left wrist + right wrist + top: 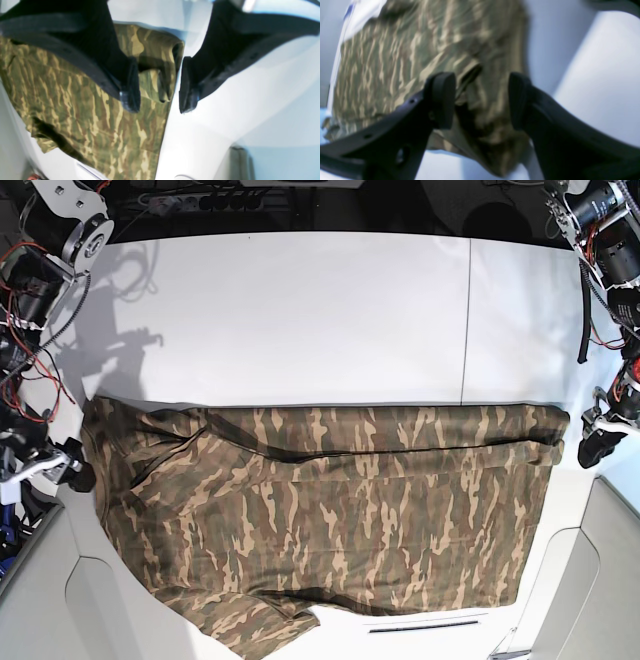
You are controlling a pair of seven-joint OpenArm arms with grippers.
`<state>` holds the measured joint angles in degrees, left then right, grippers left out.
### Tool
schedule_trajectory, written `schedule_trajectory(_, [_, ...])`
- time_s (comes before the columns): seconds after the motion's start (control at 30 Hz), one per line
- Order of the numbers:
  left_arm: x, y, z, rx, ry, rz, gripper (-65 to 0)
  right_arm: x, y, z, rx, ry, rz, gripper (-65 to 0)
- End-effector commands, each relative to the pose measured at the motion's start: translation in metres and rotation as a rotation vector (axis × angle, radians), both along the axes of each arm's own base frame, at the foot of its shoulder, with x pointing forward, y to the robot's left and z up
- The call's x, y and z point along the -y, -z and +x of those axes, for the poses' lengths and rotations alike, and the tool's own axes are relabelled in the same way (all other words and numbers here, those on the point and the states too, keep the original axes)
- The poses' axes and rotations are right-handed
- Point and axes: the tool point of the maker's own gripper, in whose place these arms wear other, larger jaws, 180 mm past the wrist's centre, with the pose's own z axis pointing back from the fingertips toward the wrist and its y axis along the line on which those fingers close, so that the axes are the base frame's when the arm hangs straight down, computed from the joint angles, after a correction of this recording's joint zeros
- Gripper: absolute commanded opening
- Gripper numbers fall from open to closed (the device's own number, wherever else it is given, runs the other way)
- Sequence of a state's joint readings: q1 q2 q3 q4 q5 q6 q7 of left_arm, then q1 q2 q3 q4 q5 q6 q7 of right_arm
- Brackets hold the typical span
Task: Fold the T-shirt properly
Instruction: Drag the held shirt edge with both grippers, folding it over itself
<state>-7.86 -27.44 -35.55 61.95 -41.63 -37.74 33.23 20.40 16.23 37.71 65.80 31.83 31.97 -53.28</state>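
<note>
The camouflage T-shirt (330, 510) lies spread flat across the front half of the white table (300, 310), with its far long edge folded over. My left gripper (158, 100) is open well above the table, and the shirt's folded corner (162, 82) lies below its fingers; in the base view it (592, 442) sits at the shirt's right end. My right gripper (480, 100) is open over bunched fabric (485, 110) at the shirt's other end, which is at the left (72, 472) in the base view. The right wrist view is blurred.
A thin seam (466, 320) runs front to back across the table right of centre. Wired arm bases stand at the back left (60, 230) and back right (600, 220). Grey panels (100, 610) border the table's front corners.
</note>
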Motion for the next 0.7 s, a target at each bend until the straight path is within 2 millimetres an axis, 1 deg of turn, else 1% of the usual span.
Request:
schedule_trajectory(0.0, [-0.007, -0.016, 0.004, 0.043, -0.002, 0.019, -30.5, 0.014, -0.015, 0.002, 0.056, 0.029, -0.007, -31.6])
schedule_trajectory(0.07, [-0.006, -0.008, -0.003, 0.023, -0.002, 0.016, -24.2, 0.022, -0.003, -0.012, 0.039, 0.061, -0.006, -31.6])
schedule_trajectory(0.1, [-0.006, -0.005, -0.007, 0.014, -0.002, 0.015, -22.4, 0.024, 0.004, -0.02, 0.028, 0.071, -0.007, -31.6])
schedule_trajectory(0.2, [-0.004, 0.003, -0.013, 0.002, -0.006, 0.01, -21.7, 0.027, 0.025, -0.04, 0.008, 0.098, -0.012, -31.6])
schedule_trajectory(0.27, [-0.004, 0.007, -0.014, -0.006, -0.024, 0.001, -21.7, 0.031, 0.033, -0.052, 0.012, 0.123, -0.019, -31.6])
schedule_trajectory(0.37, [-0.003, 0.016, -0.016, -0.03, -0.051, -0.004, -21.7, 0.039, 0.042, -0.063, 0.016, 0.168, -0.026, -31.6])
schedule_trajectory(0.43, [-0.001, 0.02, -0.017, -0.04, -0.048, -0.003, -21.7, 0.041, 0.045, -0.068, 0.009, 0.189, -0.025, -31.6])
schedule_trajectory(0.5, [0.002, 0.024, -0.018, -0.047, -0.048, -0.01, -21.7, 0.04, 0.048, -0.068, 0.001, 0.194, -0.018, -31.6])
schedule_trajectory(0.57, [0.005, 0.026, -0.018, -0.047, -0.048, -0.018, -21.7, 0.034, 0.049, -0.065, 0.004, 0.181, -0.006, -31.6])
schedule_trajectory(0.67, [0.008, 0.029, -0.017, -0.045, -0.051, -0.013, -21.7, 0.02, 0.052, -0.059, 0.006, 0.146, 0.007, -31.6])
